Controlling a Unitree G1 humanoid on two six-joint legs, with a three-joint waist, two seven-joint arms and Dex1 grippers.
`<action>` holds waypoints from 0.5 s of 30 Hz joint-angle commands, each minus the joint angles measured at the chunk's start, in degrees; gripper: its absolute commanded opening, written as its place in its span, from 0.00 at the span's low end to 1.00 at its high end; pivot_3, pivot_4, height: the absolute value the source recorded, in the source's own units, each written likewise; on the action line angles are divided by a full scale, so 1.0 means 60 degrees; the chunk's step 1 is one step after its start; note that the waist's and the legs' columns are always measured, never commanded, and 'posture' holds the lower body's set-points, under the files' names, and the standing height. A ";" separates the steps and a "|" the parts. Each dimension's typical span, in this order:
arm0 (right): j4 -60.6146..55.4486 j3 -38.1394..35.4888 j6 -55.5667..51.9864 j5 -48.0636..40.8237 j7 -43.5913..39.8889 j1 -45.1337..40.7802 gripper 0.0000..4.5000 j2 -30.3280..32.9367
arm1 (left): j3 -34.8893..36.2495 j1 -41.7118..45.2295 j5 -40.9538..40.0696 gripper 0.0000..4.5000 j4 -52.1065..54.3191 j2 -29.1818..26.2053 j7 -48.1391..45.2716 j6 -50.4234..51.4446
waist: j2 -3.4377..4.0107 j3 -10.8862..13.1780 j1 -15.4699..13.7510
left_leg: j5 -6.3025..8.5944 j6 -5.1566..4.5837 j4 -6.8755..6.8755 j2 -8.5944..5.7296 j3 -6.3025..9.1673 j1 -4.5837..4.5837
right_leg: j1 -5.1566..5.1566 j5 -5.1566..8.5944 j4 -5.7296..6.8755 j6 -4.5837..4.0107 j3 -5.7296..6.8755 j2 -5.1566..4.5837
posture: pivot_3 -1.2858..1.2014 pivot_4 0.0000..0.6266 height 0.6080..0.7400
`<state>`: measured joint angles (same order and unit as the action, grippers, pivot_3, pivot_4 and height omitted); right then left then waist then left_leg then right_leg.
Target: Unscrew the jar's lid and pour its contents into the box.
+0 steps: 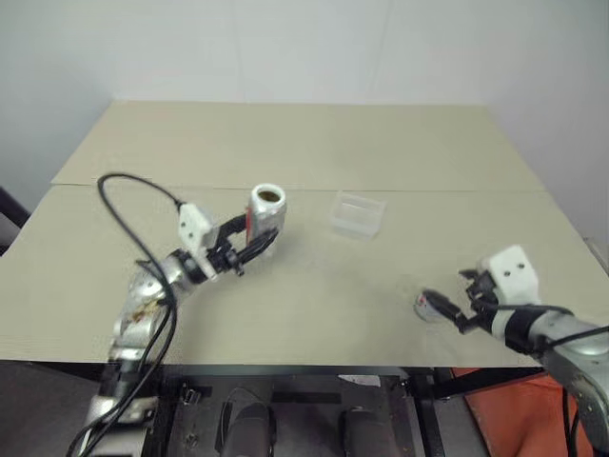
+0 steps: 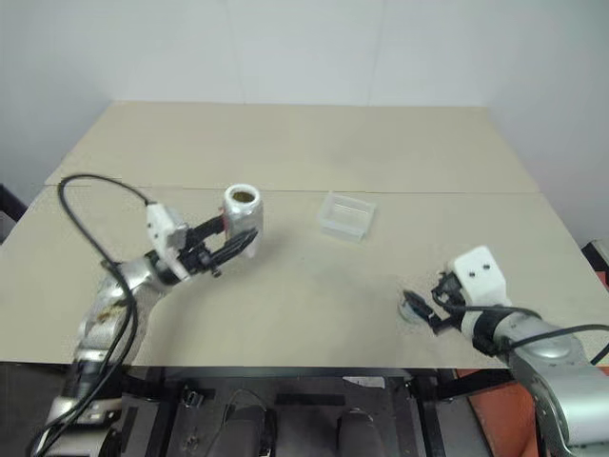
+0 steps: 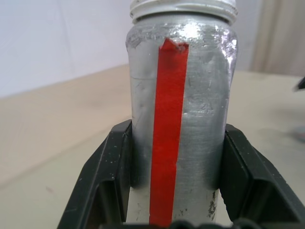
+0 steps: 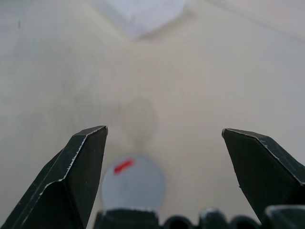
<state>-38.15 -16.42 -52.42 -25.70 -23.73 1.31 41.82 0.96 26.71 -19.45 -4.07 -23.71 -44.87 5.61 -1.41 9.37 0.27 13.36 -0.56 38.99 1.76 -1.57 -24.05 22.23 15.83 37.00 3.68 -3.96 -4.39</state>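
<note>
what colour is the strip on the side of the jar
Red, on the silvery jar; the left wrist view shows it best.

We see the jar (image 1: 265,211), a narrow silvery cylinder with a red strip running up its side, standing upright and lifted clear of the tabletop (image 1: 324,143). Its mouth is open, with a white threaded neck and something brownish visible inside. It is clamped low on its body between the two black fingers of the left gripper (image 1: 255,242). The lid (image 1: 424,307), a small flat grey disc with a red mark on top, lies flat on the tabletop near the front right, well apart from the jar. The box (image 1: 358,215), small, clear and low-walled, sits on the tabletop just right of the jar.
</note>
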 commanded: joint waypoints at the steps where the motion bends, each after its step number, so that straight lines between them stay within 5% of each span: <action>1: -0.0271 0.0493 0.0461 0.0351 0.0236 -0.0472 0.99 -0.0176 | -0.0486 0.1385 0.0928 0.47 -0.1330 0.0485 0.0504 -0.0531 | -0.0001 0.0001 -0.0010 | 0.0000 0.0000 0.0000 -0.0001 0.0001 -0.0009 | 0.0008 0.0000 0.0001 0.0000 0.0000 0.0000 | 0.52 0.24 1.00; 8: -0.0411 0.1183 0.0827 0.0789 0.0623 -0.0905 0.99 -0.0828 | -0.1282 0.4378 0.2584 0.47 -0.5205 0.1038 0.0905 -0.1785 | -0.0005 0.0003 -0.0017 | 0.0000 -0.0002 -0.0001 -0.0008 0.0002 -0.0040 | 0.0031 0.0000 -0.0009 0.0002 0.0007 -0.0001 | 0.52 0.24 1.00; 15: -0.0618 0.1042 0.0789 0.0999 0.0950 -0.0906 0.99 -0.1114 | -0.3836 0.7417 0.6993 0.47 -0.9790 0.1304 0.4781 -0.5844 | -0.0018 0.0011 -0.0108 | 0.0002 -0.0004 -0.0009 -0.0014 0.0000 -0.0053 | 0.0035 -0.0002 -0.0032 0.0006 0.0009 -0.0001 | 0.52 0.24 1.00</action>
<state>-39.45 -8.43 -48.96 -20.36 -18.58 -3.76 35.22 -19.47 67.91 17.24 -60.19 -16.35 -21.95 -24.90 -1.52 9.43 -0.38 13.37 -0.59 38.93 1.67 -1.57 -24.40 22.45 15.81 36.79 3.72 -3.90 -4.40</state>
